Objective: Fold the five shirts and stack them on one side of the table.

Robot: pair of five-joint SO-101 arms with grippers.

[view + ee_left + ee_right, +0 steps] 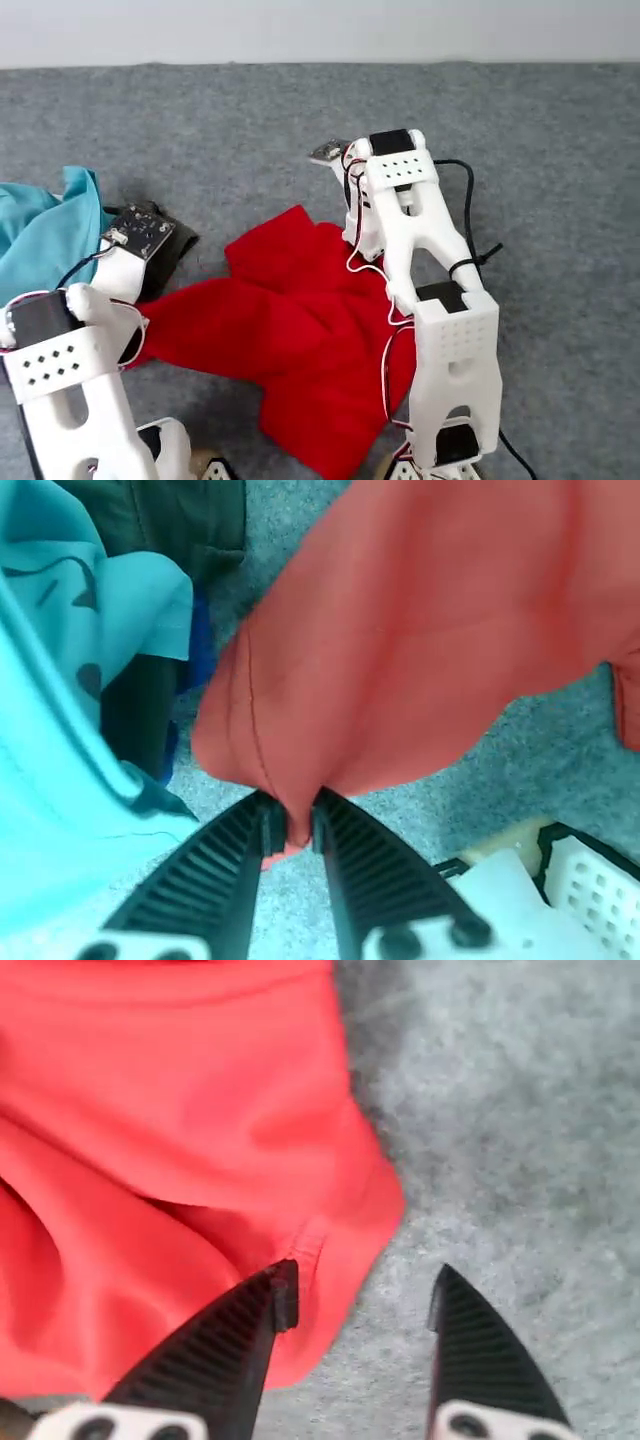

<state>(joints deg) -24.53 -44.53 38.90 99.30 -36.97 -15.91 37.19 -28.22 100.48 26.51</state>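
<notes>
A red shirt (290, 330) lies crumpled in the middle of the grey table. My left gripper (290, 828) is shut on a fold of the red shirt's (420, 630) hem edge, which rises between the black fingers (225, 865). My right gripper (360, 1300) is open at the far side of the red shirt (150, 1140), one finger (265, 1310) over the shirt's corner and the other above bare table. A teal shirt (45, 235) lies at the left edge, with a dark shirt (185, 520) next to the teal shirt (60, 770).
The grey carpet-like table top (540, 160) is bare at the back and right. The right arm's white body (440, 300) stretches over the red shirt's right part. The left arm (70, 370) stands at the front left beside the teal shirt.
</notes>
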